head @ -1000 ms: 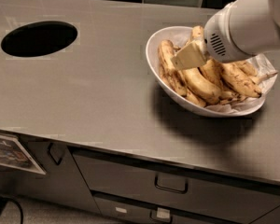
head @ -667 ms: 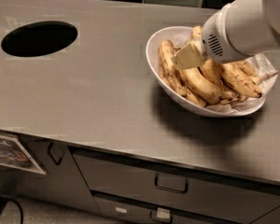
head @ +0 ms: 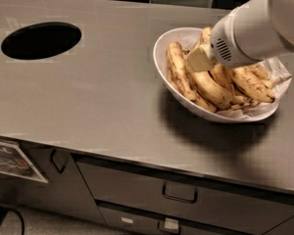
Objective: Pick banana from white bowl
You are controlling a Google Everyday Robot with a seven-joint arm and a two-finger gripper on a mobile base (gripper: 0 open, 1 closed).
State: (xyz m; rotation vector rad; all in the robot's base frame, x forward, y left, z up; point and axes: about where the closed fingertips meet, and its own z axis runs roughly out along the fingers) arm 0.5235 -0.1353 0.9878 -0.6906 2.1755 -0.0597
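White-shelled gripper (head: 198, 60) over the white bowl (head: 158, 58), upper right of the frame.
The gripper's tip sits at the upper middle of the banana (head: 178, 74), touching or just above it; whether it is apart or closed cannot be told. The banana lies along the bowl's left wall, its long axis running from top to lower right, with other bananas (head: 245, 82) crowding its right side.

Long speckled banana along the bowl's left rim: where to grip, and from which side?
Grip the banana mid-length, from above, closing across its width. It lies nearly straight along the left wall of the white bowl, top face exposed, while other bananas crowd its right side. The gripper hovers just right of it.
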